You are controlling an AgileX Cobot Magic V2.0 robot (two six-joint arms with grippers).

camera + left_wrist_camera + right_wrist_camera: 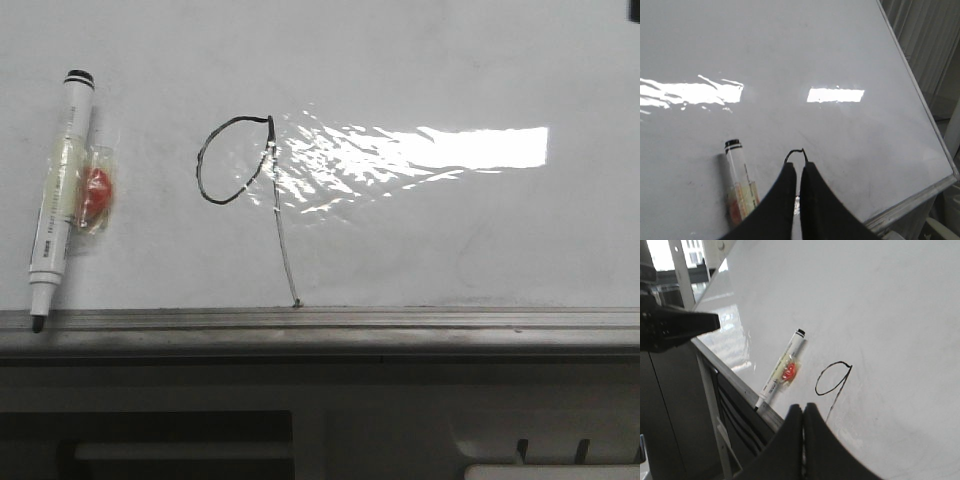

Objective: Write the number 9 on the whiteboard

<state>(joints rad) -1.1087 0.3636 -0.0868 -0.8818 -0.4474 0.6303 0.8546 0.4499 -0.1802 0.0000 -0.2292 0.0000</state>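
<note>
Both my left pincer (799, 172) and right pincer (803, 412) hang closed and empty over the whiteboard (450, 60), the number 9 (245, 185) finished, its tail running toward the grey rail (400, 322).

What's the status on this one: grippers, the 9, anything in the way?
Left gripper shut, empty. Right gripper shut, empty. Number 9 drawn on whiteboard, tail reaching the rail. Marker lies left of it, clear of the digit.
</note>
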